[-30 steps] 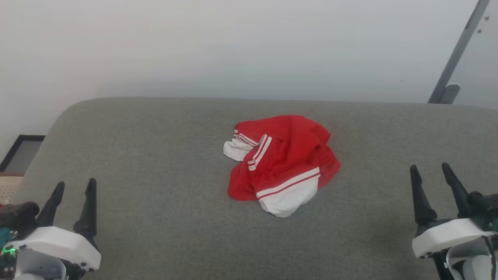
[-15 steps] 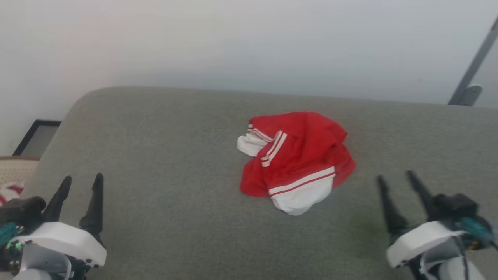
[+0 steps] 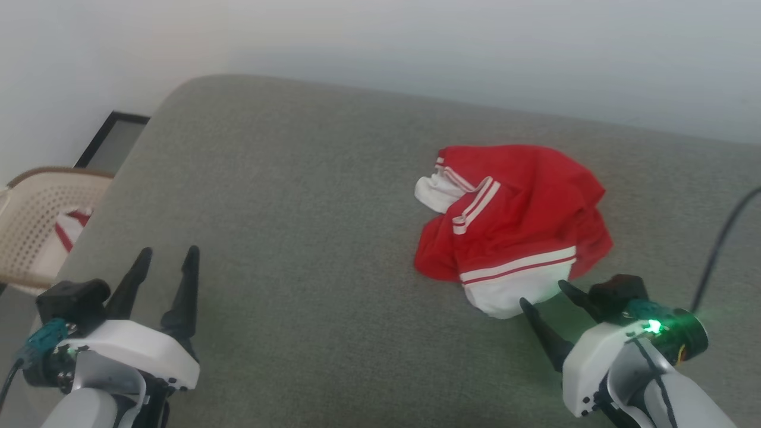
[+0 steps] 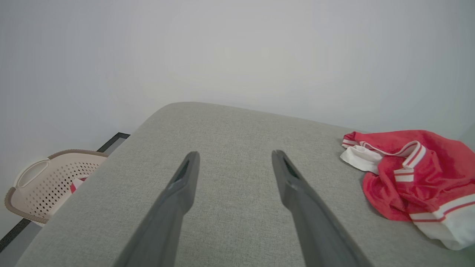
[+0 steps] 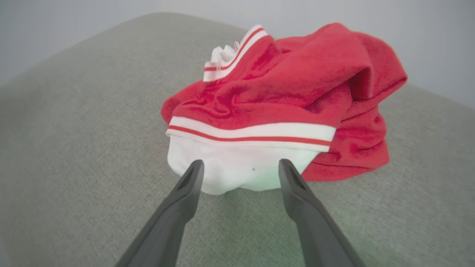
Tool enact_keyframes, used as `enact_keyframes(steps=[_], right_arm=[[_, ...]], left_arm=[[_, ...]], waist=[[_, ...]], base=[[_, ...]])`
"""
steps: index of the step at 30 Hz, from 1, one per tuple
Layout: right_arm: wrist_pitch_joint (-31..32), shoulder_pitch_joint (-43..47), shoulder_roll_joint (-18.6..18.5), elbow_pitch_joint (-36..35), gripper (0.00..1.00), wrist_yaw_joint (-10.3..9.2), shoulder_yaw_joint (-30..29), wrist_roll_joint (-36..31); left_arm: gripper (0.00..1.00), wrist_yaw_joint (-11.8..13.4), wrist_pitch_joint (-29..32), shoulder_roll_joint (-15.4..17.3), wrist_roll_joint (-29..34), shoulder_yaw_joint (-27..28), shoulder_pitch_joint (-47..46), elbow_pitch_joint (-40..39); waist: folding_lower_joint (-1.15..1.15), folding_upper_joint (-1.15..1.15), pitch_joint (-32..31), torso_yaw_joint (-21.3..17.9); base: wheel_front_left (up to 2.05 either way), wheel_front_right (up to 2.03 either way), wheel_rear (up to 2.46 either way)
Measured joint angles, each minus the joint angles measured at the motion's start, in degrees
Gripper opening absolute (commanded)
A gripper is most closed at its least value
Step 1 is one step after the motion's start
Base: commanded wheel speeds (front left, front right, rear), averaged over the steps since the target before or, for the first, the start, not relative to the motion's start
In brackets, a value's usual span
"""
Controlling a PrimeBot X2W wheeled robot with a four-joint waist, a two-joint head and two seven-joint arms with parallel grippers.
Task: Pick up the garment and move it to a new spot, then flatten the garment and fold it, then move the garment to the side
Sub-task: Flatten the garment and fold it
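Between the spread fingers of the right gripper [image 5: 241,163], whose jaws stood apart and held nothing, lay the white sleeve of the garment [image 5: 282,92], with the fingertips at or just short of its near edge. Beyond that sleeve the rest of the red jersey sat crumpled in a heap on the grey cushion [image 3: 297,208], toward the robot's right side of it. Well apart on the left, the left gripper [image 3: 169,249] hung over bare cushion with its jaws also apart and empty, and past the cushion's left edge stood a beige basket [image 3: 30,226].
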Motion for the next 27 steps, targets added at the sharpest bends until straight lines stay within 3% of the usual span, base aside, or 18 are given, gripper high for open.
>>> enact_keyframes(steps=[11,12,13,14,20,27], right_arm=[[8.9,-4.7,-2.3,4.7,1.00,0.01,5.0,-2.7],[9.7,-5.1,-2.2,5.4,0.87,0.01,5.2,-2.8],[10.1,-5.4,-2.1,6.0,0.36,0.01,5.5,-3.2],[10.1,-5.8,-2.2,6.1,0.00,0.01,5.9,-3.8],[11.0,-7.0,-2.0,5.8,0.00,0.01,6.1,-3.6],[13.5,-6.9,-3.5,0.6,0.00,0.01,3.0,-2.0]], left_arm=[[1.00,-1.2,-0.9,-2.4,-0.2,-1.6,-2.7,2.1],[1.00,-1.2,-0.9,-2.5,-0.2,-1.7,-2.7,2.2],[1.00,-1.2,-1.0,-2.6,-0.2,-1.8,-2.8,2.4],[1.00,-1.3,-1.0,-2.6,-0.2,-1.9,-2.8,2.6],[1.00,-1.4,-1.2,-2.6,-0.5,-1.7,-3.1,3.3],[1.00,-1.0,-1.3,-1.8,-0.8,-1.0,-2.9,3.2]], waist=[[0.00,0.00,3.5,4.2],[0.00,0.00,3.7,4.4],[0.00,0.00,3.9,4.6],[0.00,0.00,4.0,4.8],[0.00,0.00,4.0,4.5],[0.00,0.00,2.9,2.5]], base=[[0.00,0.00,0.00],[0.00,0.00,0.00],[0.00,0.00,0.00],[0.00,0.00,0.00],[0.00,0.00,0.00],[0.00,0.00,0.00]])
